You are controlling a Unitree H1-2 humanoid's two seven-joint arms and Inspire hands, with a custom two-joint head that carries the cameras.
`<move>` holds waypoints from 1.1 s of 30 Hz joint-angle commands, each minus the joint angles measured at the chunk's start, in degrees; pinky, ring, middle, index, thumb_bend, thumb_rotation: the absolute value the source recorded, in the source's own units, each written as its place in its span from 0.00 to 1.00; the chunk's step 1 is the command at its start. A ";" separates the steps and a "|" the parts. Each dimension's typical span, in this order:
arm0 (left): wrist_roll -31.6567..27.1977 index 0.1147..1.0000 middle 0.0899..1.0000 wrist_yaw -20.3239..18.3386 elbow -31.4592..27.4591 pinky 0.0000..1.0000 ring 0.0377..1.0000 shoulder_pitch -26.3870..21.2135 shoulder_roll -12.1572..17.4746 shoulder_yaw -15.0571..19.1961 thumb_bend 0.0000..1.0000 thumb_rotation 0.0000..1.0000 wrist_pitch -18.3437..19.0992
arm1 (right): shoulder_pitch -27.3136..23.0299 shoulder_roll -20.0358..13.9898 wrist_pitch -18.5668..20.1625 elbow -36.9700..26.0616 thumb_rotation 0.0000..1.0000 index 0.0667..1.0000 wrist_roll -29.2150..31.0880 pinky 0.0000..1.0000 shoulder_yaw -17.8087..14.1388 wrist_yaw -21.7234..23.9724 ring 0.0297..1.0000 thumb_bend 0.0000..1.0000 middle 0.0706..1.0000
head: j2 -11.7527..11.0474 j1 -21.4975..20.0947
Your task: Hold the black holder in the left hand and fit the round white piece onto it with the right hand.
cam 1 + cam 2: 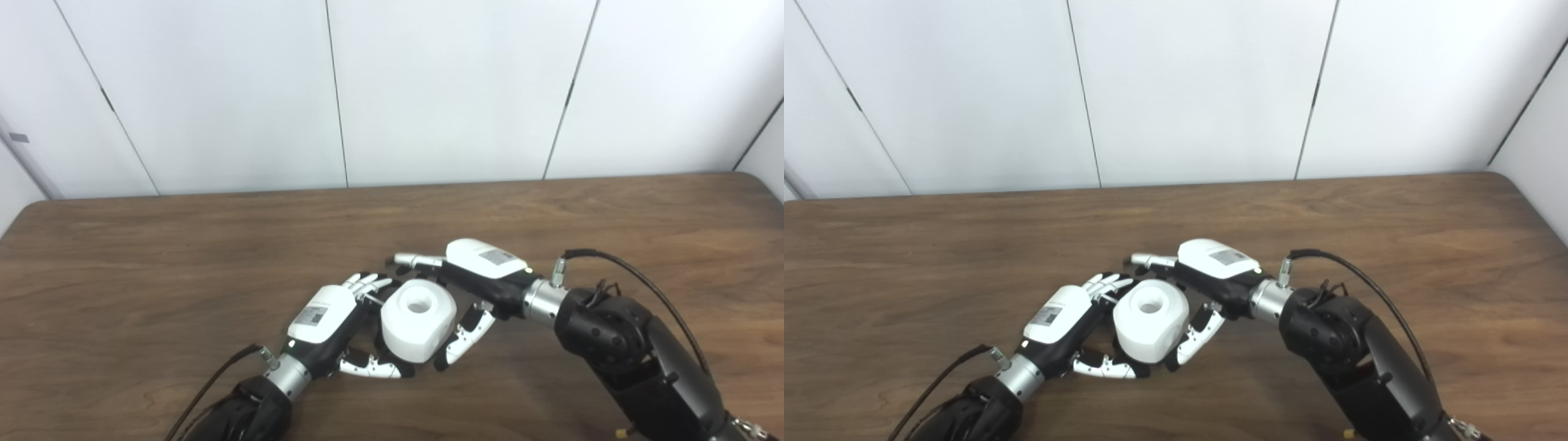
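Both hands meet low over the middle of the tabletop [184, 257], cupped around the white piece [418, 327], its hole facing up. The left hand [331, 321] wraps it from the left, the right hand [474, 275] from the right. The black holder is hidden; which hand actually grips the piece I cannot tell.

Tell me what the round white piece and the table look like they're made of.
Round white piece: likely matte plastic, perhaps 3D-printed; uniform white, no shine. Table: dark wood or wood-look laminate; visible grain, slight sheen. Which one, I can't tell.
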 commanded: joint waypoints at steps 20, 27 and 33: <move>3.17 0.42 0.88 -6.14 3.76 0.97 0.93 3.00 0.80 -3.30 0.52 0.06 2.19 | -4.50 -5.62 2.69 -3.34 0.27 1.00 6.64 0.73 -2.92 6.35 0.90 0.99 1.00 | 0.41 0.21; 2.94 0.42 0.88 -5.65 4.11 0.95 0.93 2.96 1.10 -2.88 0.52 0.06 1.87 | -5.83 -13.84 8.04 -6.37 0.18 1.00 11.99 0.76 -3.73 14.73 0.92 0.99 0.99 | 0.27 -0.01; 3.22 0.42 0.88 -5.52 4.16 0.94 0.92 2.73 1.51 -2.84 0.52 0.06 1.67 | -2.84 -12.71 5.53 -5.93 0.01 0.92 10.49 0.64 -9.60 4.66 0.80 0.85 0.86 | 0.02 -0.16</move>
